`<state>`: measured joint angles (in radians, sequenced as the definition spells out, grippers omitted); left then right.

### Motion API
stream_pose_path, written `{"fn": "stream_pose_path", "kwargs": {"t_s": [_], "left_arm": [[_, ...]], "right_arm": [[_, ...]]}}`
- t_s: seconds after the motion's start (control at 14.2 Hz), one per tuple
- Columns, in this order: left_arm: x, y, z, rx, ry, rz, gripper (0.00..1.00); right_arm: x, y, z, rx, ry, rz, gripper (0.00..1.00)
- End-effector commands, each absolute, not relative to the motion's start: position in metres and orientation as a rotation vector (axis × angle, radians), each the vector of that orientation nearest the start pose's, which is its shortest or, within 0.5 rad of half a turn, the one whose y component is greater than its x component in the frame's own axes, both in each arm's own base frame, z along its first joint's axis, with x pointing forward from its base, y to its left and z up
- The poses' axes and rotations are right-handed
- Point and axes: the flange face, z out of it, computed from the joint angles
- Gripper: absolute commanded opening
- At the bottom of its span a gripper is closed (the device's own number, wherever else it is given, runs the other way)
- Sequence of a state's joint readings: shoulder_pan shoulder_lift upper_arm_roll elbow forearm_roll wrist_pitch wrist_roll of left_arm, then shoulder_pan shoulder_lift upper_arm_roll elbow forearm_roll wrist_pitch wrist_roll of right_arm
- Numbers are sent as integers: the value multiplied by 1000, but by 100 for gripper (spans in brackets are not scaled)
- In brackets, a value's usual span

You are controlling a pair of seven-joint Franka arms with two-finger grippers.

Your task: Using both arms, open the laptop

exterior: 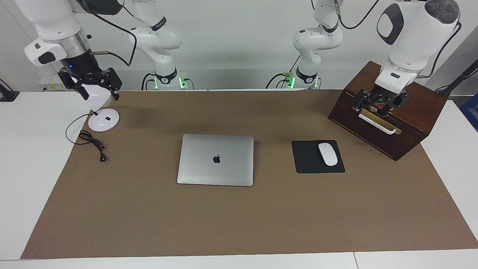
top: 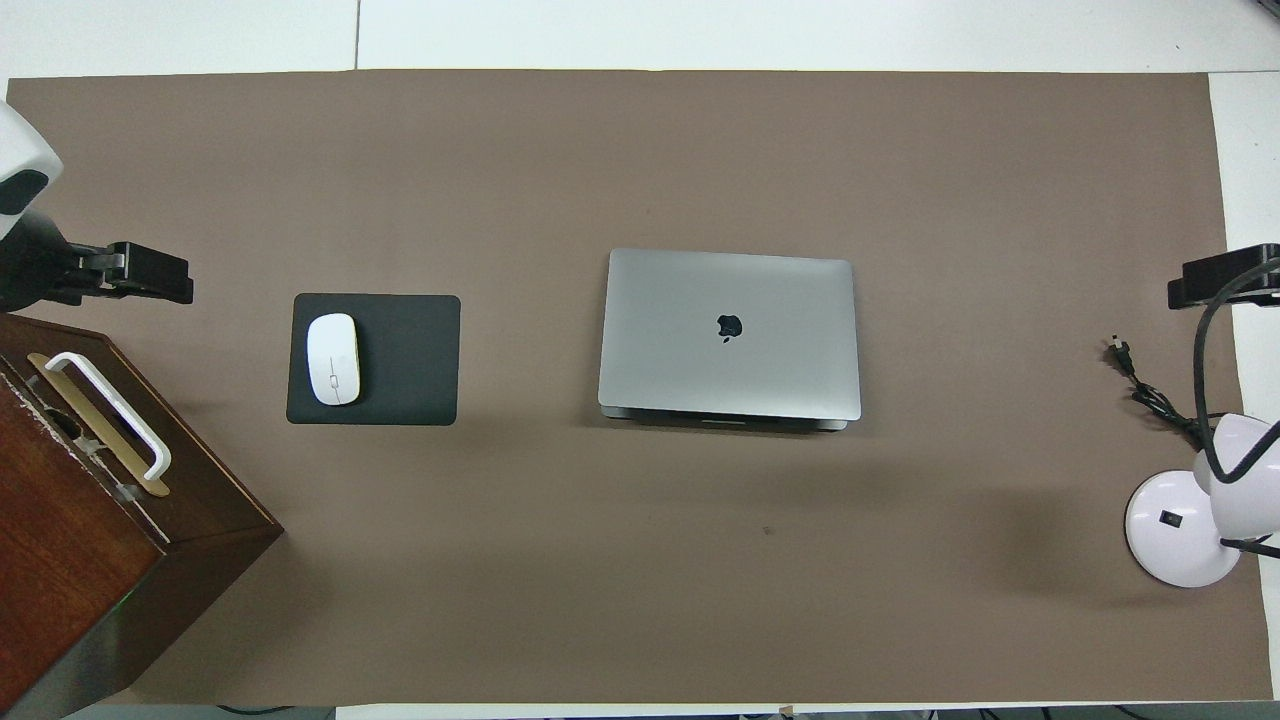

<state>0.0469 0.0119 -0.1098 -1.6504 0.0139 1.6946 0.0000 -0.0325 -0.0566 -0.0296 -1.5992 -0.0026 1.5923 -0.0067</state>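
The laptop (exterior: 216, 160) (top: 730, 335) lies closed and flat in the middle of the brown mat, its silver-grey lid up with the dark apple logo showing. My left gripper (exterior: 381, 106) (top: 140, 275) hangs open over the mat beside the wooden box at the left arm's end of the table, well away from the laptop. To the side of the white desk lamp at the right arm's end, my right gripper (exterior: 95, 87) (top: 1225, 280) is open and holds nothing. Neither gripper touches the laptop.
A black mouse pad (exterior: 317, 164) with a white mouse (exterior: 327, 154) lies beside the laptop toward the left arm's end. The dark wooden box (exterior: 410, 123) has a white handle. The lamp base (exterior: 104, 120) and its black cable (exterior: 93, 144) lie at the right arm's end.
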Motion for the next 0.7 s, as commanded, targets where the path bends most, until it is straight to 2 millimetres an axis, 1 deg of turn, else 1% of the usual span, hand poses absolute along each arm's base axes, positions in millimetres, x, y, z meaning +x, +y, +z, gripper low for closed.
{"fn": "stream_pose_path", "kwargs": {"t_s": [0.0,0.21,0.28,0.35,0.42,0.63], "left_arm": [[565,-30,591,-3134,85,-44,100],[565,-28,591,-3134,78,-39,100],[565,-28,591,-3134,78,-41,100],[565,-28,591,-3136,78,-41,100],[565,-28,591,-3134,78,-41,100],[565,-27,591,-3134,73,-39,100]], "right_arm": [[534,-40,647,-3150,65,-86,100],[533,-39,648,-3150,63,-86,100],[532,-44,649,-3149,80,-89,100],[532,-53,649,-3148,101,-89,100],[529,-59,653,-3147,111,-100,100],[525,-58,659,-3147,104,-122,100]]}}
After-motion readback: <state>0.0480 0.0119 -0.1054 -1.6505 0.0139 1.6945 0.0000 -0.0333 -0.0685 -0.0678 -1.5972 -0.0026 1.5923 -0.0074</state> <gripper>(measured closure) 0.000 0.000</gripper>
